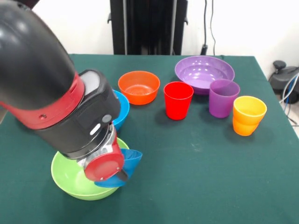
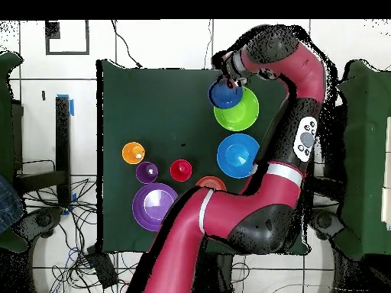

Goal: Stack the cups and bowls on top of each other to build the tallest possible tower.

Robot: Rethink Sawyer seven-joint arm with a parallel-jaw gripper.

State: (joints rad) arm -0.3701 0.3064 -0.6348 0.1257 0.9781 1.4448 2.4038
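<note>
My gripper (image 1: 117,173) is shut on the rim of the small dark blue bowl (image 1: 128,161) and holds it tilted over the near edge of the lime green bowl (image 1: 70,182). The overhead view shows the gripper (image 2: 227,80), the dark blue bowl (image 2: 225,94) and the green bowl (image 2: 243,113) together. The light blue bowl (image 1: 123,108) sits behind my wrist. The small orange bowl (image 1: 138,86), red cup (image 1: 178,99), purple cup (image 1: 223,97), orange cup (image 1: 249,114) and wide purple bowl (image 1: 204,72) stand apart.
The green table cloth (image 1: 187,177) runs to the front and right edges. The black pedestal (image 1: 147,25) stands at the far side. My arm (image 2: 229,221) covers part of the small orange bowl (image 2: 210,181) in the overhead view. Cables lie off the table at right.
</note>
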